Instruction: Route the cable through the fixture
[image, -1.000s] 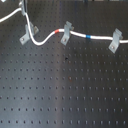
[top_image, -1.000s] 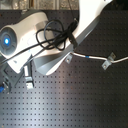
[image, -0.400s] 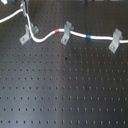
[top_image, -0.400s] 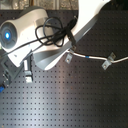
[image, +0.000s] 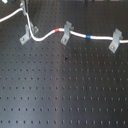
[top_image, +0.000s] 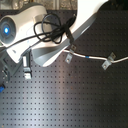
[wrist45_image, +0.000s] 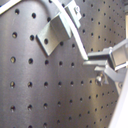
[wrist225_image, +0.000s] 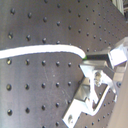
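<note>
While the arm leans low over the fixture (image: 26, 34), its gripper (wrist225_image: 90, 62) pinches the cable (image: 77, 35).

Black perforated breadboard (image: 65, 95) spans the work surface in both exterior views. Narrow grey clip (image: 65, 33) stands mid-board; another (image: 115, 40) toward the first exterior view's right. Small blue object (top_image: 1, 91), second exterior view's left edge.

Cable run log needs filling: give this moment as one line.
cable: through middle and right clips | gripper: holds it above left clip | left clip: not yet threaded
</note>
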